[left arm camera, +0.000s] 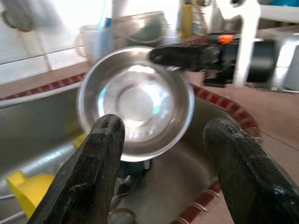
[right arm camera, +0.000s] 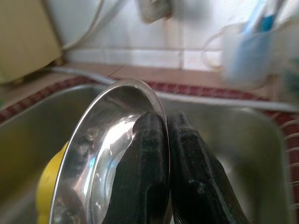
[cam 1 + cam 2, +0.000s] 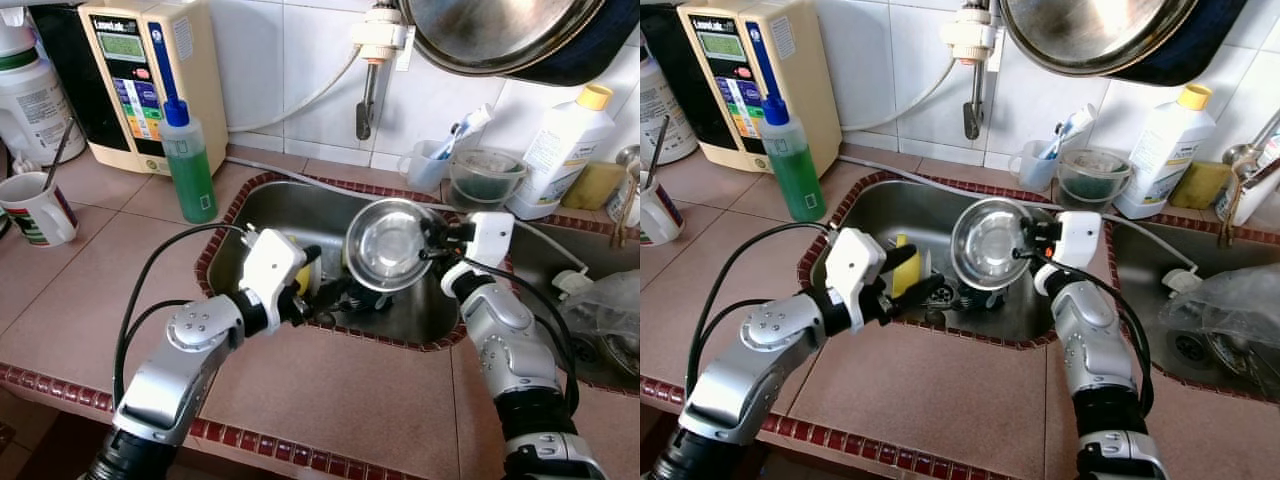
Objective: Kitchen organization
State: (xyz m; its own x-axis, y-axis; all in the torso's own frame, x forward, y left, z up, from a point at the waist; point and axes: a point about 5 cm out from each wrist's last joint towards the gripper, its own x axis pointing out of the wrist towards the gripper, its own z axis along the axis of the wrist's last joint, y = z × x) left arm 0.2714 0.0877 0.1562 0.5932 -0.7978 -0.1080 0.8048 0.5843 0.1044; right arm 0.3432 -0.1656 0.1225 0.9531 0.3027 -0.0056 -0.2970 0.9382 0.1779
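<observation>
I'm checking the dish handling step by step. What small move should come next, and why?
Probably bring the left gripper forward to the steel bowl. The right gripper is pinching the bowl's rim and holds it tilted above the sink, while the left fingers are open, facing it without touching.

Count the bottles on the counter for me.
3: a green bottle stands left of the sink, a big white one at the far left beside the machine, and a white bottle with a yellow cap stands at the back right by the wall. Others may sit outside the frame.
</observation>
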